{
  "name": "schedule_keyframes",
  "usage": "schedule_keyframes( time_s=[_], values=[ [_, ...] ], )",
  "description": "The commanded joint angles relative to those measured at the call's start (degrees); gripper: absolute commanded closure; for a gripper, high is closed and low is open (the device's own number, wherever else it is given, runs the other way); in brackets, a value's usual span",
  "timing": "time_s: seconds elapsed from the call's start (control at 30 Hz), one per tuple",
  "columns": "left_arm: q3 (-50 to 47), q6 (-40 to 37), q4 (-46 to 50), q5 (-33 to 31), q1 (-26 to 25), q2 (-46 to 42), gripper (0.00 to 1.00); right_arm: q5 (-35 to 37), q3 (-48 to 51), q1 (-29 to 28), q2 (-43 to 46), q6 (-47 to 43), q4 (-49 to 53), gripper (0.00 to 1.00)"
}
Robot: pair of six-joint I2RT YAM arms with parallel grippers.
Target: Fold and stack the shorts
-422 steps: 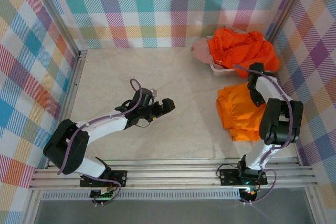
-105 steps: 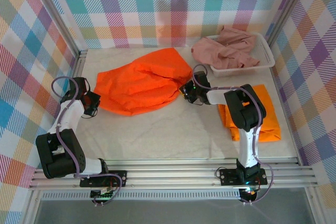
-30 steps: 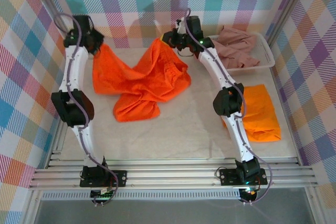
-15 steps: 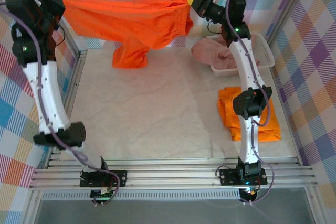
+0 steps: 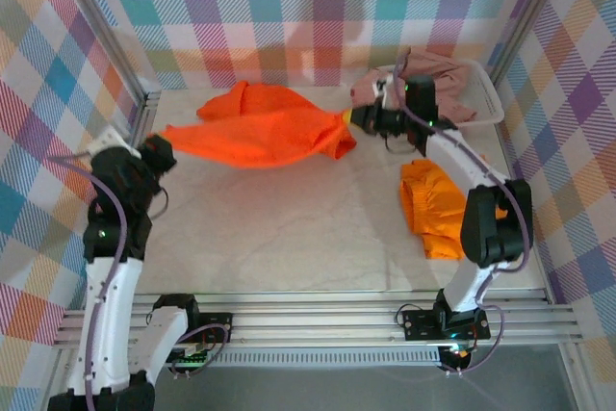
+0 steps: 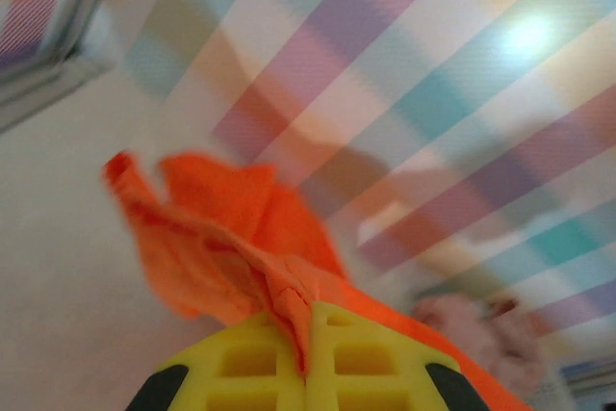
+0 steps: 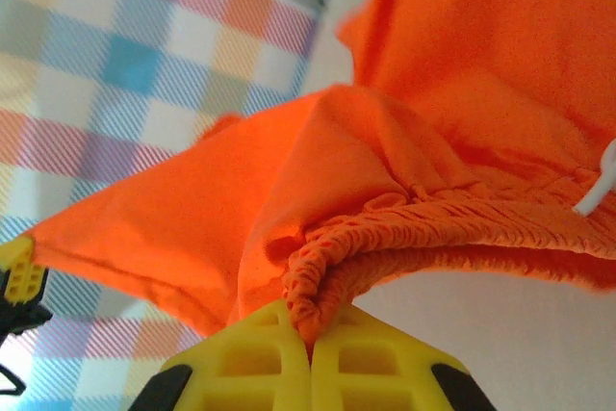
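Left gripper point(image 5: 159, 146) clamped on one end of the orange shorts point(image 5: 260, 132), right gripper point(image 5: 358, 118) on the waistband | shorts stretched between them over the table point(image 5: 289, 228) | step: spreading | next: you lower them flat, then fold

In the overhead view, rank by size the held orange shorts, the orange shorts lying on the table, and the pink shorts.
Largest: held orange shorts.
Then the lying orange shorts and pink shorts: close, and the right arm covers part of both, so unranked.
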State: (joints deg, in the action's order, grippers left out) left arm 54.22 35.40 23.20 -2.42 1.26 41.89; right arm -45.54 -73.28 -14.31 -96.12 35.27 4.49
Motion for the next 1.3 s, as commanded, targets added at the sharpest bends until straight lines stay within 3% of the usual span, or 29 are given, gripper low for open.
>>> schedule_keyframes(
  time_s=[0.0, 0.2, 0.33, 0.47, 0.5, 0.57, 0.67, 0.73, 0.83, 0.93, 1.13, 1.27],
  values=[
    [-7.32, 5.84, 7.30, -8.85, -0.73, -7.66, 1.00, 1.94, 9.04, -4.57, 11.00, -7.89, 4.38, 1.00],
    [-18.96, 11.72, 15.75, -11.25, -0.82, -14.75, 1.00, 8.87, 25.25, -13.18, 17.49, -5.93, 12.90, 0.99],
    [-21.61, 12.00, 18.26, -13.35, -0.84, -15.92, 0.97, 10.03, 28.51, -15.75, 16.53, -6.30, 20.66, 0.86],
    [-16.57, 7.66, 16.73, -14.43, -0.78, -16.31, 0.59, 7.26, 29.86, -19.00, 18.16, -8.36, 25.13, 0.55],
    [-14.44, 5.12, 14.77, -13.57, -0.78, -16.05, 0.48, 7.05, 29.70, -19.52, 19.90, -8.82, 25.98, 0.43],
    [-9.78, 0.95, 11.89, -11.60, -0.77, -14.20, 0.30, 7.83, 29.19, -19.72, 24.21, -8.76, 25.77, 0.29],
    [-1.59, -2.91, 11.67, -9.74, -0.77, -7.32, 0.21, 11.09, 27.34, -19.62, 30.11, -7.86, 23.18, 0.08],
    [3.77, -4.29, 13.03, -8.52, -0.82, -1.02, 0.17, 15.79, 24.52, -19.52, 31.74, -7.47, 22.55, 0.00],
    [10.22, -4.85, 13.34, -4.67, -0.74, 9.55, 0.07, 22.85, 20.24, -19.17, 30.41, -6.61, 20.72, 0.00],
    [13.94, -3.79, 8.99, 0.43, -0.64, 20.37, 0.04, 25.18, 14.71, -18.32, 24.38, -6.35, 18.70, 0.01],
    [26.03, -4.39, 5.82, 3.39, 0.58, 45.07, 0.09, 29.70, 1.82, -16.54, 7.25, -3.79, 18.62, 0.01],
    [38.94, -5.53, 9.65, 5.94, 2.10, 61.45, 0.11, 29.10, -3.10, -14.73, -1.64, -0.20, 17.95, 0.01]
  ],
)
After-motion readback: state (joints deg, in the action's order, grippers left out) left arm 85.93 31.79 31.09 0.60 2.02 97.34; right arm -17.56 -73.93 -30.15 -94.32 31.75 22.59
